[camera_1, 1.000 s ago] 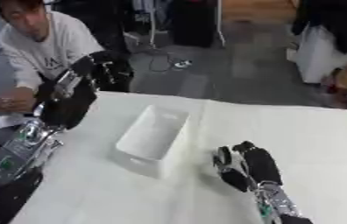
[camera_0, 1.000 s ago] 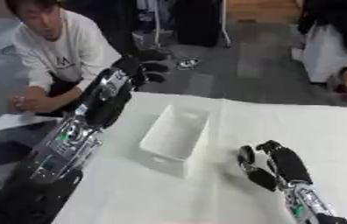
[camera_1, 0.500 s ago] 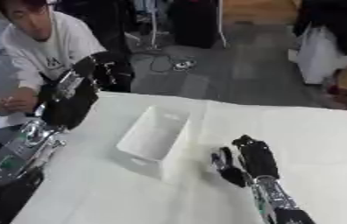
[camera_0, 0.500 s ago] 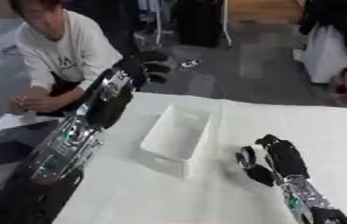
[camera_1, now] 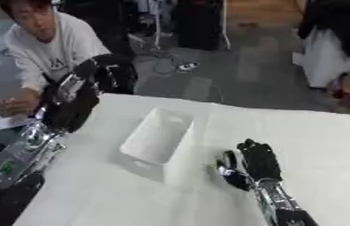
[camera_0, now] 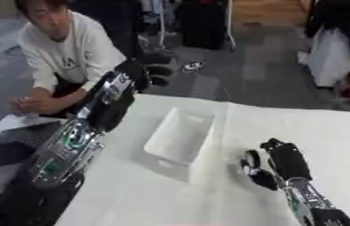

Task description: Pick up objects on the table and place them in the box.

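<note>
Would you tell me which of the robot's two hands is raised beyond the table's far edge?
The left hand, lifted past the far-left edge; the right hand stays low over the table, right of the white box.

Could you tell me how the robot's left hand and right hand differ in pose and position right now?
The left hand is raised beyond the table's far left edge, past the white box, while the right hand sits low over the white table, to the right of the box. The left hand's fingers look open; the right hand's fingers are straight, pointing away. Both are black, and neither holds anything.
</note>
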`<action>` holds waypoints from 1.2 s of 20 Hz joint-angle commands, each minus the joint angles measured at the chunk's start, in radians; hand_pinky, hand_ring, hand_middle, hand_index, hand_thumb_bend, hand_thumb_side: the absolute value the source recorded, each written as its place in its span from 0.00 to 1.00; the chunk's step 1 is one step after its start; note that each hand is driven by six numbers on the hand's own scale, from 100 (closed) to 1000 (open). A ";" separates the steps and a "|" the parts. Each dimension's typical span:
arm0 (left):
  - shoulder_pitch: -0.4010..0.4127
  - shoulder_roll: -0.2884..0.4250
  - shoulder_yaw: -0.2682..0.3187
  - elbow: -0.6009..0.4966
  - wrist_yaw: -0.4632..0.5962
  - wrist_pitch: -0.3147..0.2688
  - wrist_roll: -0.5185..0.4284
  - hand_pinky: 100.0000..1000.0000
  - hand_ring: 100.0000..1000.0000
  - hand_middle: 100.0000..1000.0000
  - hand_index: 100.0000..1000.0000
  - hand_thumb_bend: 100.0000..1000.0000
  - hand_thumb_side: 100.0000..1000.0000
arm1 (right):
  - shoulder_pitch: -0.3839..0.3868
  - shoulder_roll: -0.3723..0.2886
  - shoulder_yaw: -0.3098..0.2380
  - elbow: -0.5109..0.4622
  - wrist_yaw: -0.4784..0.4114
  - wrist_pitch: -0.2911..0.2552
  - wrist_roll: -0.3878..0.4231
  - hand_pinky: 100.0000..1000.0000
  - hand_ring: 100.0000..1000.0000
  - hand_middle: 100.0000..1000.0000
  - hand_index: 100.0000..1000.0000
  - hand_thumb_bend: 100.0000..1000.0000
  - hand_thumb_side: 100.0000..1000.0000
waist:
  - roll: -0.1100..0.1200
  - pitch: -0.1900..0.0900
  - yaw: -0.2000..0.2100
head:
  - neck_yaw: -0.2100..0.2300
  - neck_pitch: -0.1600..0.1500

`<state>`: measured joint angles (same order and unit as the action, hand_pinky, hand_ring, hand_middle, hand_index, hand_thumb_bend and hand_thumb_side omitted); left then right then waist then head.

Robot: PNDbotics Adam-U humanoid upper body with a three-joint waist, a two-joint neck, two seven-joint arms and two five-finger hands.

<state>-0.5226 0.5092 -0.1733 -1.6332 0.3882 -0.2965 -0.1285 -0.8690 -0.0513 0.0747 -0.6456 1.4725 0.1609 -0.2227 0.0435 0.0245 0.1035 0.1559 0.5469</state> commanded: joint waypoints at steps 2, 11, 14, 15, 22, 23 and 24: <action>-0.020 0.007 0.007 -0.020 0.007 0.004 0.002 0.73 0.72 0.79 0.85 0.14 0.85 | -0.041 -0.014 -0.018 0.020 0.027 0.011 -0.020 0.81 0.66 0.68 0.78 0.35 0.75 | 0.001 -0.006 0.006 | -0.021 -0.019; -0.030 -0.004 0.006 -0.025 0.009 0.009 -0.001 0.73 0.72 0.79 0.85 0.14 0.85 | -0.072 -0.026 -0.040 0.064 0.055 0.034 -0.042 0.71 0.51 0.46 0.71 0.37 0.72 | -0.001 0.010 0.027 | -0.042 -0.040; -0.032 -0.005 0.006 -0.027 0.010 0.010 0.000 0.73 0.72 0.79 0.85 0.14 0.85 | -0.079 -0.029 -0.046 0.070 0.048 0.033 -0.062 0.58 0.41 0.39 0.65 0.38 0.71 | -0.003 0.013 0.031 | -0.047 -0.045; -0.033 -0.006 0.006 -0.027 0.010 0.011 0.000 0.73 0.72 0.79 0.85 0.14 0.85 | -0.081 -0.030 -0.047 0.071 0.045 0.032 -0.071 0.53 0.38 0.36 0.62 0.37 0.70 | -0.004 0.014 0.032 | -0.048 -0.047; -0.032 -0.008 0.006 -0.029 0.010 0.012 0.001 0.74 0.72 0.79 0.85 0.14 0.85 | -0.088 -0.034 -0.048 0.054 0.004 0.003 -0.193 0.00 0.01 0.03 0.21 0.10 0.48 | -0.005 0.015 0.031 | -0.049 -0.054; -0.032 -0.008 0.007 -0.029 0.010 0.012 0.001 0.74 0.72 0.79 0.85 0.14 0.85 | -0.089 -0.034 -0.046 0.052 -0.006 -0.014 -0.212 0.00 0.00 0.02 0.20 0.10 0.47 | -0.004 0.015 0.030 | -0.049 -0.055; -0.031 -0.009 0.007 -0.029 0.010 0.012 0.001 0.74 0.72 0.79 0.85 0.14 0.85 | -0.089 -0.035 -0.045 0.052 -0.016 -0.033 -0.227 0.00 0.00 0.01 0.19 0.10 0.45 | -0.003 0.014 0.030 | -0.049 -0.056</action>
<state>-0.5312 0.4914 -0.1734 -1.6406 0.3934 -0.2870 -0.1283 -0.9272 -0.0693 0.0303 -0.5687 1.4690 0.1420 -0.4259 0.0361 0.0494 0.1323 0.1139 0.5035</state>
